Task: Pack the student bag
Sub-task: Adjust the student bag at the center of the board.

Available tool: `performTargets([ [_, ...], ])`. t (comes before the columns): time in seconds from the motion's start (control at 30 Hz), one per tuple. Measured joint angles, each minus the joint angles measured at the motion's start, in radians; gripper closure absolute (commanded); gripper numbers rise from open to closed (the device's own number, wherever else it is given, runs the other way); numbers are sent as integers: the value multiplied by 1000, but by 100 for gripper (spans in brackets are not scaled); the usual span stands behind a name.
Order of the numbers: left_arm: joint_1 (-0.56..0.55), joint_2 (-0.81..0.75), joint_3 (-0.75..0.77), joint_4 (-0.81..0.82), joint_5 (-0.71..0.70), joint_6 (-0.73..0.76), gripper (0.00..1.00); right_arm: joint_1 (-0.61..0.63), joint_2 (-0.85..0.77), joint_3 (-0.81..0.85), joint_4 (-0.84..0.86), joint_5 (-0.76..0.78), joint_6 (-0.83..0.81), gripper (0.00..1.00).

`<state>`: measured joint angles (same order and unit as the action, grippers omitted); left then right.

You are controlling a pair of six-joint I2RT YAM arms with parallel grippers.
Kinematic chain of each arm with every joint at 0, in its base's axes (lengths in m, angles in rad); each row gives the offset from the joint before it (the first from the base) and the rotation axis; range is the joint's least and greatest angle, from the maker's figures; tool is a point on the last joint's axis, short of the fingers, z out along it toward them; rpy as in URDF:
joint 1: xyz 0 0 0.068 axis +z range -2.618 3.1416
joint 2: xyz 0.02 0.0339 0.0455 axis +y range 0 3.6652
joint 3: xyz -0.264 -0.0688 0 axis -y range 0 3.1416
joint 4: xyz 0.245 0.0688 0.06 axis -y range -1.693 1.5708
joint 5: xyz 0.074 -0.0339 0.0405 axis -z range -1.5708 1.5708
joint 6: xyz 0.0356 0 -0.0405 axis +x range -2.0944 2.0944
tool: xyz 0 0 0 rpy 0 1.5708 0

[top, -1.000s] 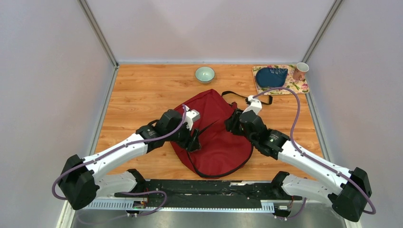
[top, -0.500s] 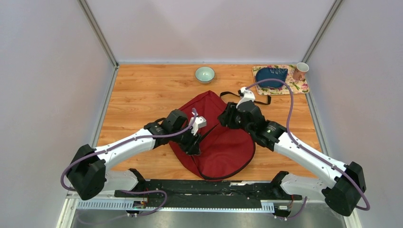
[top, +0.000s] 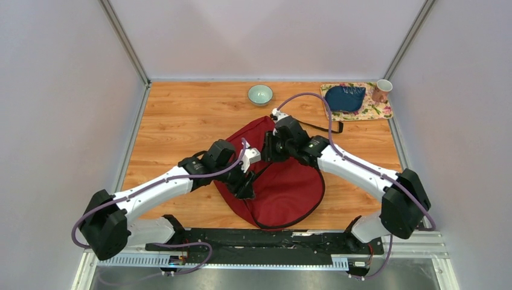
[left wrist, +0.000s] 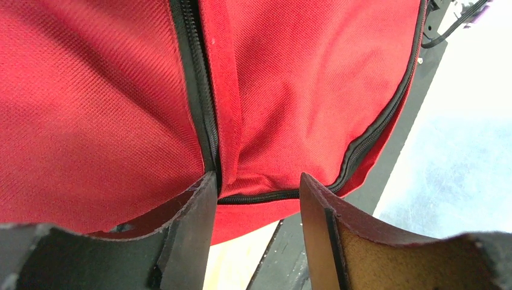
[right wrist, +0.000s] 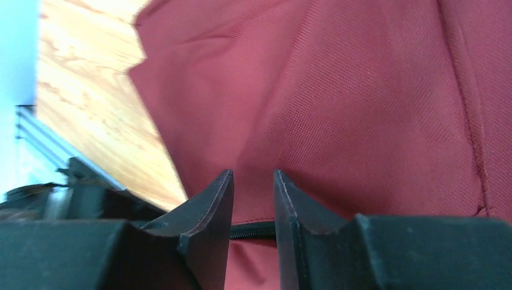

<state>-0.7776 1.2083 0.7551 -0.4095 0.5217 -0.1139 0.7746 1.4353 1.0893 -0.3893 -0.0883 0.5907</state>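
Note: woven red student bag (top: 284,187), black zipper (left wrist: 196,90); your left gripper (left wrist: 256,178) gapes, right gripper (right wrist: 253,173) barely parted, both empty; bowl (top: 260,94) behind.

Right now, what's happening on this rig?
Both arms are over the red backpack, which lies flat in the middle of the wooden table. The left gripper is open, straddling a fold beside the black zipper, which is open there. The right gripper hovers farther back over the bag with only a narrow gap, nothing visibly held. A bowl, a cup and a blue pouch on a floral mat sit at the back, untouched.
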Motion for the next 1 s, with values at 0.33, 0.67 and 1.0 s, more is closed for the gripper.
performTargets([
  [0.33, -2, -108, -45, 3, -67, -18, 37, 1, 72, 26, -192, 294, -42, 72],
  [0.67, -2, -112, -60, 12, -96, -39, 37, 1, -73, 18, -163, 268, -49, 69],
  [1.0, 6, -236, -75, 122, -295, -77, 29, 4, -29, 24, -14, 109, 5, 71],
])
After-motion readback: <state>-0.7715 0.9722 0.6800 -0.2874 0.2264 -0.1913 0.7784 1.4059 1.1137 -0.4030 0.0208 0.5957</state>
